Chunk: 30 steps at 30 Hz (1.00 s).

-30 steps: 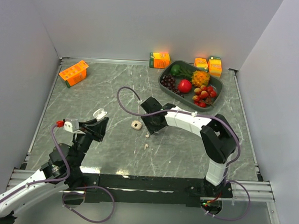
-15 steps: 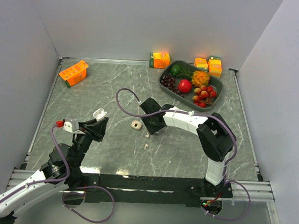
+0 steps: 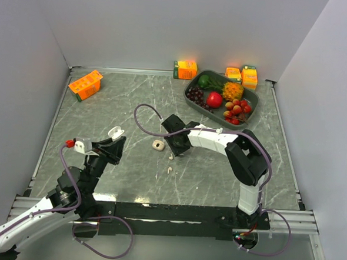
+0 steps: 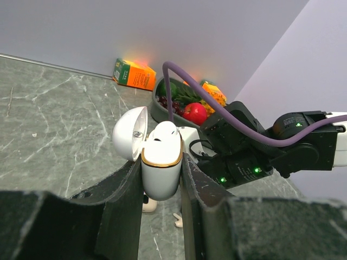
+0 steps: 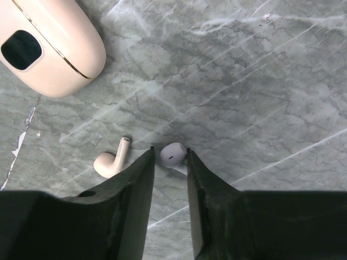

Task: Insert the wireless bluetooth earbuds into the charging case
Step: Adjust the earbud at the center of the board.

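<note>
No text, brand or number can be read in any view. In the overhead view, the orange cartons [image 3: 85, 84] at the upper left, top centre and upper right have printed faces, but the print is too small and blurred to make out. In the left wrist view, the carton at top centre is just as blurred. The white case [image 4: 161, 162] at centre frame has a small dark mark inside its open lid, also illegible.

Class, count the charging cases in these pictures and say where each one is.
2. A white case, lid open, is held in the left gripper; a beige case lies shut on the table. No other shows.
</note>
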Motion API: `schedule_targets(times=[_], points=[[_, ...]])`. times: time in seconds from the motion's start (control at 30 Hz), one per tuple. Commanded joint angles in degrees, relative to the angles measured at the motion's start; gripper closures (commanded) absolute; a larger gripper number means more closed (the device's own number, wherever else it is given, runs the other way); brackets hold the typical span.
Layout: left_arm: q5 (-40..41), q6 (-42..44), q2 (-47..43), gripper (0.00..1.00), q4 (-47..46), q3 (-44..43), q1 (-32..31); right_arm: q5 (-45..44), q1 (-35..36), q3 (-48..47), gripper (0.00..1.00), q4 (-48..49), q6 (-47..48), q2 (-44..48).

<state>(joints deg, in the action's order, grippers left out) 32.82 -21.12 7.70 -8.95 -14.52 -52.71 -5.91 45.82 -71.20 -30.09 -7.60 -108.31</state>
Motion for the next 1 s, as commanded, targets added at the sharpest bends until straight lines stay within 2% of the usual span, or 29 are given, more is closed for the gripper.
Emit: schedule_targets(times=[0.0,0.27,0.47,0.57,0.6,0.7,0.83,0.87,0.93,0.97], points=[[-0.04,-0.06,-0.06,0.99,-1.51,-2.00,-0.03,0.20,-0.47,-0.61,0.67,0.91,-0.05,-0.15],[0.23,-0.14,-0.32,0.99,-1.25,-2.00,-0.03,5.38,-3.80,4.48,0.80,5.47,-8.48,7.76],[0.14,-0.41,0.20,0.99,-1.95,-1.91,-0.03,11.44,-8.73,8.62,0.87,7.94,-22.79,11.81],[-0.12,-0.58,0.64,0.99,-2.21,-1.82,-0.03,11.98,-10.84,10.81,0.93,8.99,-31.32,11.81],[-0.21,-0.67,0.56,0.99,-2.12,-1.82,-0.03,11.80,-11.36,11.34,0.98,8.99,-36.13,11.72],[-0.21,-0.85,0.47,0.98,-1.60,-2.00,-0.03,10.84,-12.86,12.40,1.00,8.29,-43.61,9.97],[-0.30,-0.76,0.12,0.99,-1.51,-2.00,-0.03,8.20,-13.48,12.66,1.00,7.41,-49.26,9.08],[-0.39,-0.59,0.12,0.99,-1.51,-2.09,-0.03,7.76,-13.48,12.75,0.97,7.58,-50.23,9.08],[-0.47,-0.76,0.12,0.99,-1.42,-2.09,-0.03,7.76,-13.39,11.88,0.88,6.98,-49.97,8.56],[-0.56,-0.76,0.03,0.99,-1.42,-2.09,-0.03,7.58,-13.48,11.44,0.79,6.54,-49.28,8.38]])
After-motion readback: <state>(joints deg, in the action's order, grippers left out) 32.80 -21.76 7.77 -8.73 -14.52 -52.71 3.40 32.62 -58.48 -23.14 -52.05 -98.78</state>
